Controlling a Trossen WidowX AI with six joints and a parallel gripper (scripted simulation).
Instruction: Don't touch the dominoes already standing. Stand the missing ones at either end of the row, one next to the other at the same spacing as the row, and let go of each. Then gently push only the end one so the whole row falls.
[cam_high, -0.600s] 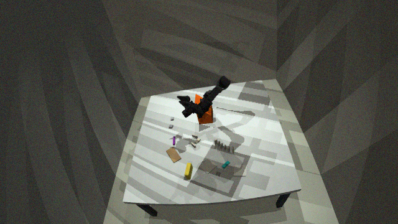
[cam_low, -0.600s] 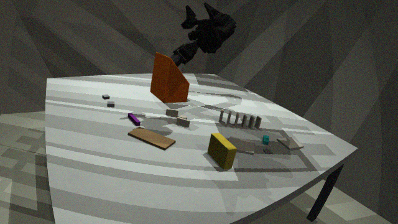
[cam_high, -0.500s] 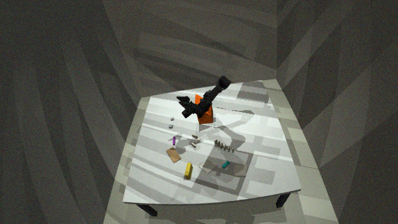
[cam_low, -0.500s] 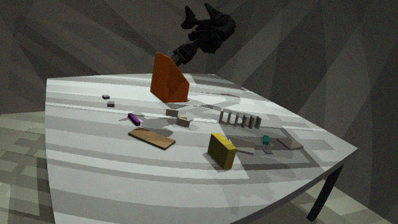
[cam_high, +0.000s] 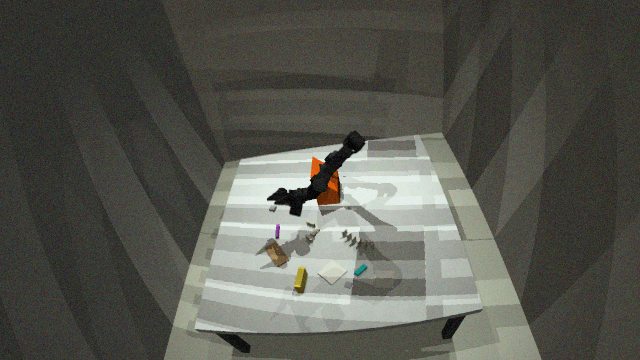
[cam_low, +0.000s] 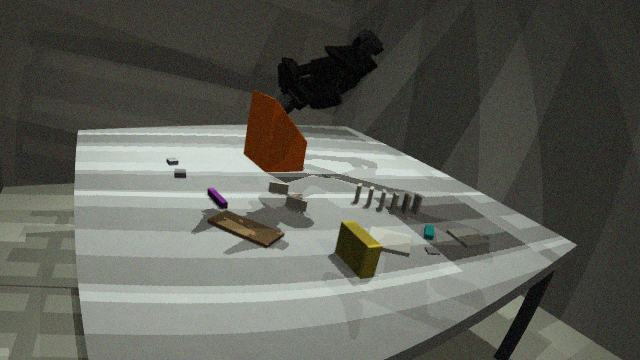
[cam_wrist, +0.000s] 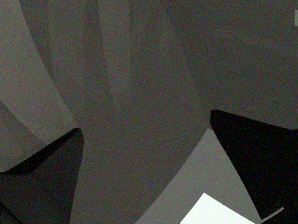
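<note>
Hovering with my end effector (cam_high: 280, 196) open and empty; next I must descend onto a lying domino (cam_high: 272, 208) still well away.

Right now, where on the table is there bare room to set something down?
Free: the wide strip along the near edge in front of the yellow block, and the far-left stretch beyond the purple stick. Crowded: the middle, between the brown board and the domino row.
</note>
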